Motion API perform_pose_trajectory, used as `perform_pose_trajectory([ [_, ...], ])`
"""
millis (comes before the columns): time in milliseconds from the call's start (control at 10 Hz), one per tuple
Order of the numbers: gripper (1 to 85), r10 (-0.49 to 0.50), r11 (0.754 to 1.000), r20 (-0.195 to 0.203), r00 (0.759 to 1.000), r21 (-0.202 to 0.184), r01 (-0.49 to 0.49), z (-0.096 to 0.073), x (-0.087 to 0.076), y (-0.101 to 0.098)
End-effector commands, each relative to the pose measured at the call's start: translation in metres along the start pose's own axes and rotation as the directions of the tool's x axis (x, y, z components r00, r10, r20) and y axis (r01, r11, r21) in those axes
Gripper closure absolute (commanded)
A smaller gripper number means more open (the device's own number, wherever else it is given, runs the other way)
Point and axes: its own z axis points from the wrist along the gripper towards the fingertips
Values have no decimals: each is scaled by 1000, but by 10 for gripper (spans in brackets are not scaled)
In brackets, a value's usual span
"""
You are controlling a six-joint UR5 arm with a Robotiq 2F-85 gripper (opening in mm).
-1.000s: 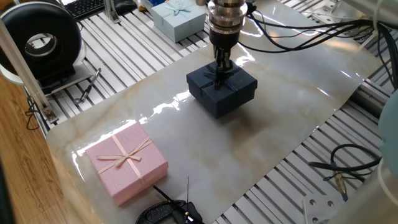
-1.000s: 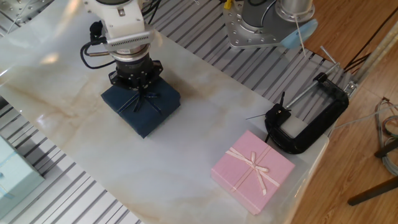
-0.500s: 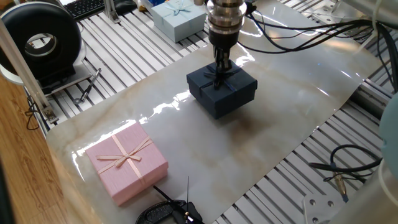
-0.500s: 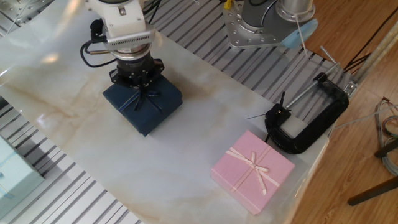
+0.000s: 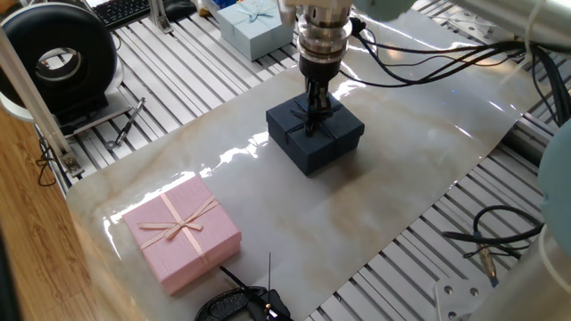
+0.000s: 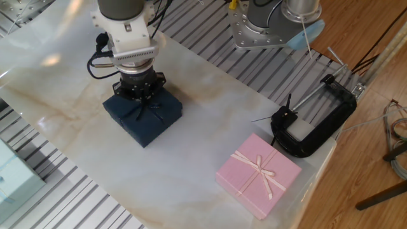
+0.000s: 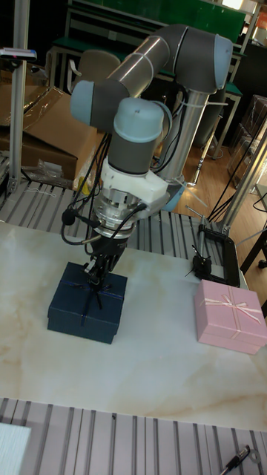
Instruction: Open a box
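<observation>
The jaws are pinched down on the bow point(image 5: 312, 120) atop the navy box point(image 5: 314, 135), seemingly gripping its ribbon; the box sits directly beneath them on the surface point(image 5: 384, 196).

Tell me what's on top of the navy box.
A matching dark ribbon bow sits on the navy box, with the gripper at it. Its fingertips hide the knot; the lid hides the contents.

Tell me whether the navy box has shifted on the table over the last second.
Yes. In the other fixed view the navy box has come down slightly; the pink box stays put. The gripper is at its bow.
</observation>
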Motion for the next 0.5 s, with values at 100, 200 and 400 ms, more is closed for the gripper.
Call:
perform_pose_trajectory([
  [100,843,27,999,17,999,-19,-27,2,-2,4],
  [200,843,5,999,-97,995,41,-1,-54,8,-9],
  [400,843,64,998,-129,990,32,-61,-88,-17,13],
])
